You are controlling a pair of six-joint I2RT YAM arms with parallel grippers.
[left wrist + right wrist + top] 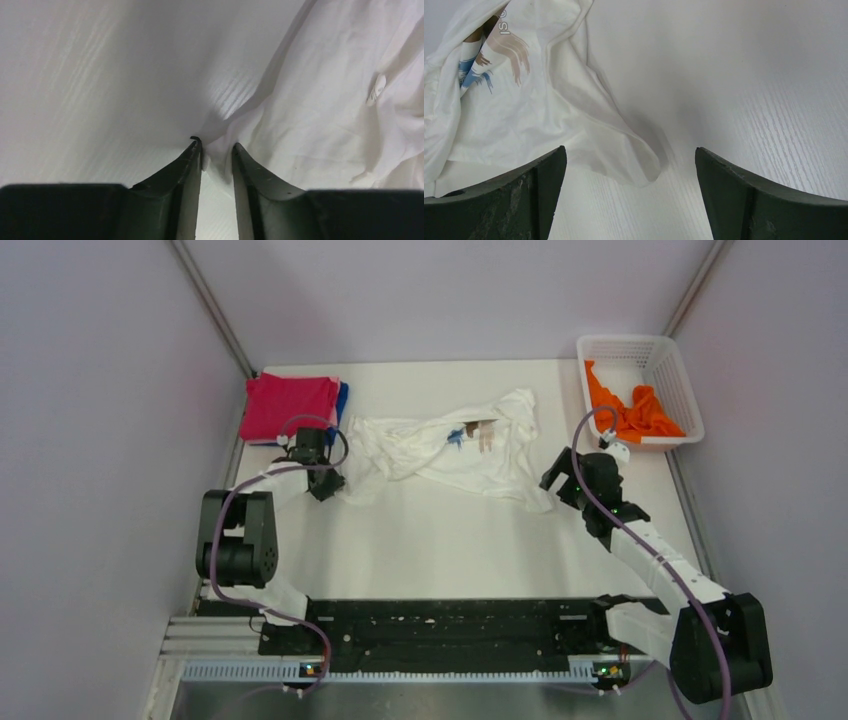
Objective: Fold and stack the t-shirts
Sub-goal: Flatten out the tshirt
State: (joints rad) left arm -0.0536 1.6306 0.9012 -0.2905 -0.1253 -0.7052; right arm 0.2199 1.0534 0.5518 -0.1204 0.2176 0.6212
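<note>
The white t-shirt [450, 455] with a blue streaky print lies crumpled across the middle of the table. My left gripper [330, 485] is at its left edge. In the left wrist view the jaws [217, 147] stand narrowly apart, with a fold of the white cloth [325, 100] between the tips and a gap still showing. My right gripper [558, 480] is at the shirt's right corner. Its jaws [630, 152] are wide open, and the corner of the cloth [524, 100] lies just ahead of them, untouched. A folded magenta-red t-shirt [288, 405] lies on a blue one [343, 400] at the back left.
A white lattice basket [630, 340] at the back right holds an orange t-shirt [640, 415]. Grey walls close in the table on the left, right and back. A black rail [440, 625] runs along the near edge between the arm bases.
</note>
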